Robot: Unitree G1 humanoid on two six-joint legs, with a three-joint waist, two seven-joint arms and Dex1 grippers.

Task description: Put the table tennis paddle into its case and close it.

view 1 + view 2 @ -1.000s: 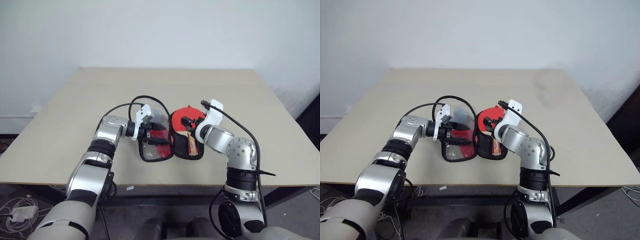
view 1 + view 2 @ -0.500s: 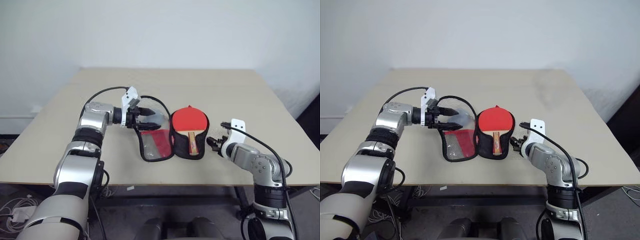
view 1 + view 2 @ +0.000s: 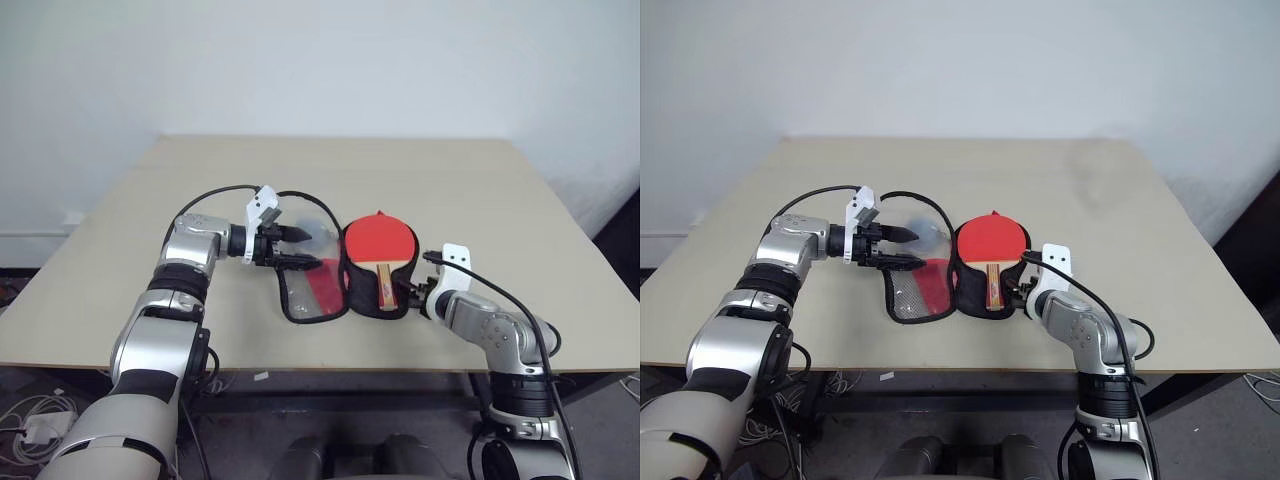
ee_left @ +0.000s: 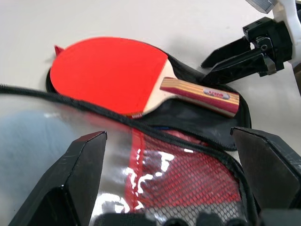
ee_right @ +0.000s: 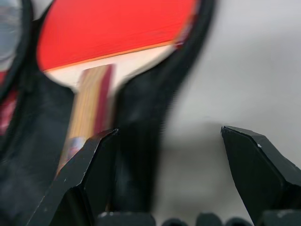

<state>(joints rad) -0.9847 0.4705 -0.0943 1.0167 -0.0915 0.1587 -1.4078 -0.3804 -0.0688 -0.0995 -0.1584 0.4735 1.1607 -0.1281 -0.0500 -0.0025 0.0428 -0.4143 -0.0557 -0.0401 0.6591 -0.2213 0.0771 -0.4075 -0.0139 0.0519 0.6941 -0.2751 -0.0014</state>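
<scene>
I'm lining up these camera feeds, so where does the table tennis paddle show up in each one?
Left eye: table tennis paddle at centre, in the open case.
Right eye: centre.
Left wrist: upper middle.
Right wrist: upper left.
Shared landmark: its striped wooden handle.

Even bright light, soft shadows; right wrist view motion-blurred.

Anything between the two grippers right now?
Yes: in the left eye view the open case lies between the left gripper and right gripper, with the paddle in its right half.
</scene>
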